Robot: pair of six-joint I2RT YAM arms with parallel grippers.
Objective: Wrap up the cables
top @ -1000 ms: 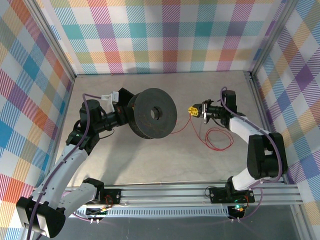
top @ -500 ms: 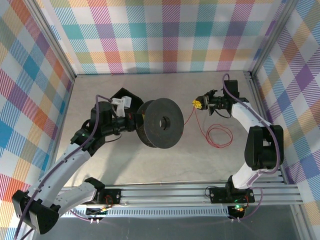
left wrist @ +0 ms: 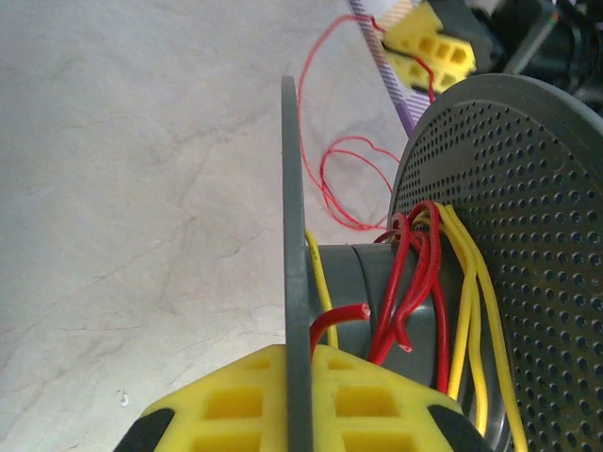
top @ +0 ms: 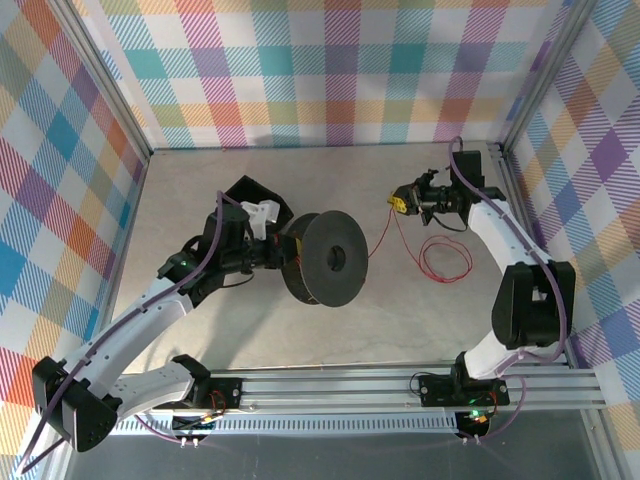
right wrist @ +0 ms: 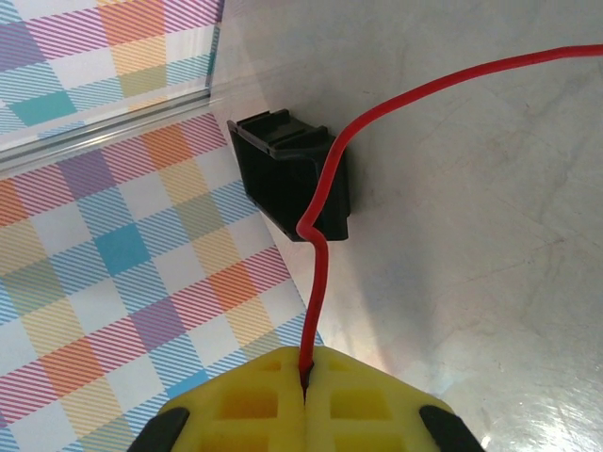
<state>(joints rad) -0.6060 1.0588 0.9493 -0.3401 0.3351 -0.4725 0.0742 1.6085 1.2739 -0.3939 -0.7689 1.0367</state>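
Observation:
A dark grey spool (top: 335, 258) hangs above the middle of the table, my left gripper (top: 278, 255) shut on its near flange. In the left wrist view the yellow pads (left wrist: 236, 400) clamp that thin flange (left wrist: 292, 207), and red and yellow cables (left wrist: 415, 273) lie round the hub beside the perforated flange (left wrist: 528, 188). A thin red cable (top: 382, 235) runs from the spool to my right gripper (top: 402, 204), which is shut on it. Seen from the right wrist, the red cable (right wrist: 325, 207) rises out of the closed yellow pads (right wrist: 245, 405). Loose red loops (top: 445, 262) lie on the table below the right gripper.
A black box (top: 245, 192) sits on the table behind the left arm, also seen as the black box (right wrist: 292, 179) near the checked wall. An aluminium rail (top: 400, 385) runs along the near edge. Checked walls close in the left, back and right sides.
The left arm has carried the spool to the right and turned it. The right gripper has moved towards the back wall with the red cable, and the loose loops have shifted with it.

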